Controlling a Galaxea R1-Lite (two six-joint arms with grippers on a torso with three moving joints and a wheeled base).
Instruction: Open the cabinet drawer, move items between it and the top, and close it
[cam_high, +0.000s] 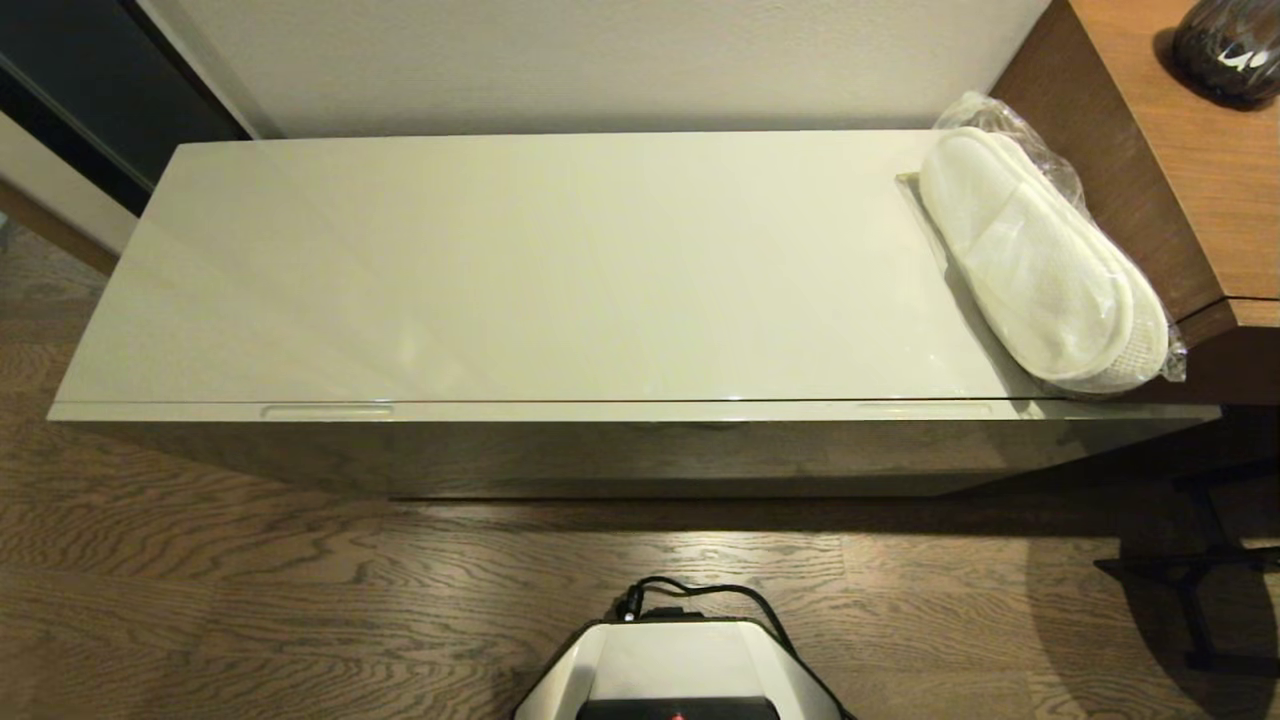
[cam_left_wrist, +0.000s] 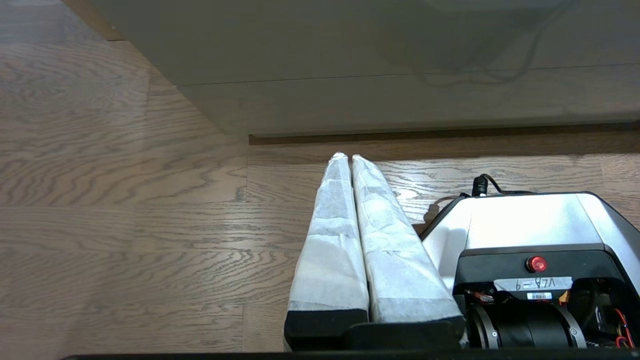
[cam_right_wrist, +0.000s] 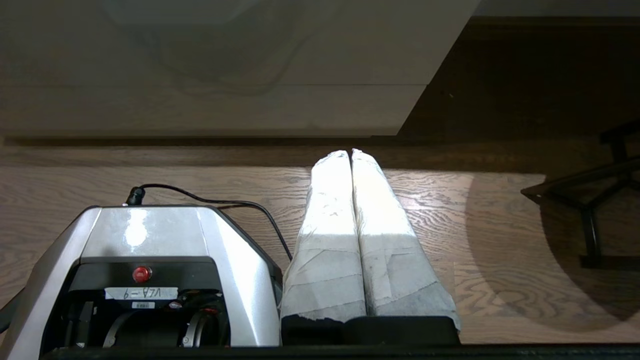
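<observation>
Wood floor, drawer (cam_high: 640, 412) shut, slippers (cam_high: 1040, 275) at top's (cam_high: 500, 260) 3 o'clock edge; L gripper (cam_left_wrist: 346, 158) & R gripper (cam_right_wrist: 350, 153) pinched closed, empty; jerky pull could slide pack off.

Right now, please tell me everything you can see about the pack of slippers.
The pack of slippers is a clear, crinkled plastic bag holding two flat white slippers, one stacked on the other, textured like towelling. It lies flat and slanted on the right end of the glossy beige cabinet top, near the front edge, beside the brown wooden desk. No gripper touches it.
</observation>
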